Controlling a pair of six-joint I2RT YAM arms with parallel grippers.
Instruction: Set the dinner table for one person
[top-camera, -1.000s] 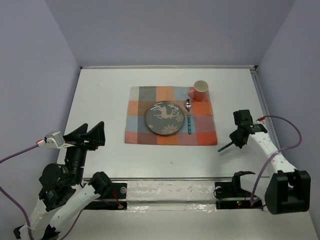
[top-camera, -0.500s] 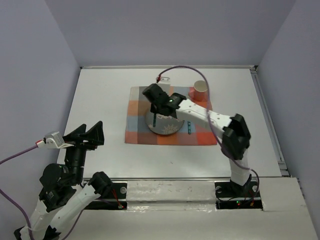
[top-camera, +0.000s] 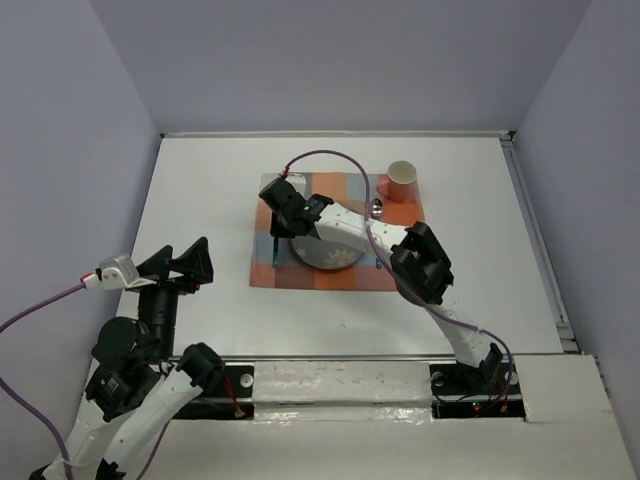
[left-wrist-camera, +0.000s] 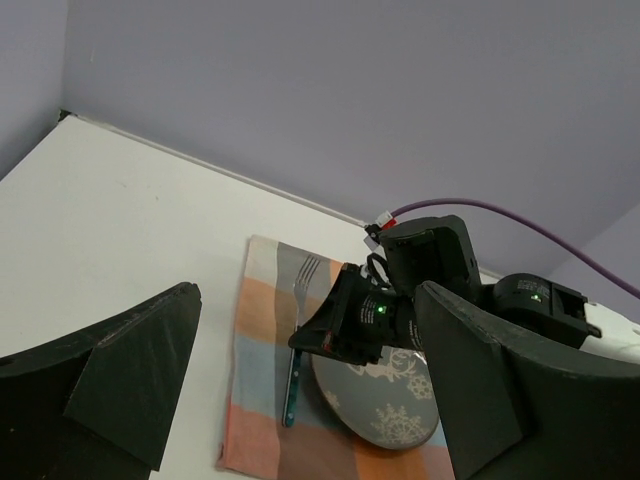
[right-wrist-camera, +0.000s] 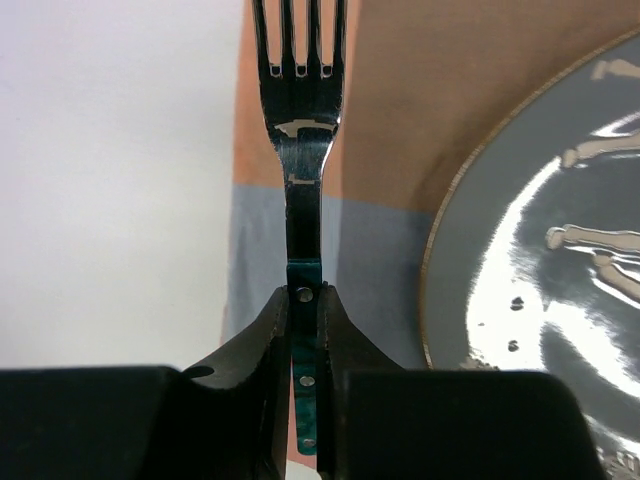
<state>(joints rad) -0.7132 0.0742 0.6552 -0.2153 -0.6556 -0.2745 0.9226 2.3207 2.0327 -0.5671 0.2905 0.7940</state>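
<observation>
The white dinner table carries a checked cloth with a grey patterned plate in its middle. An orange cup stands at the cloth's far right corner, and a spoon lies right of the plate. My right gripper reaches across the plate and is shut on the teal handle of a fork. The fork is held low above the cloth just left of the plate, tines pointing to the far side. My left gripper is open and empty, raised near the table's left front.
The right arm spans the cloth from the right base to the plate's left side, its purple cable looping above. In the left wrist view the fork and the right gripper show beside the plate. A rail lines the table's right edge.
My right arm has swung from the table's right side across the plate to the cloth's left part, carrying the fork, and now holds it above the cloth beside the plate. The left arm barely moved.
</observation>
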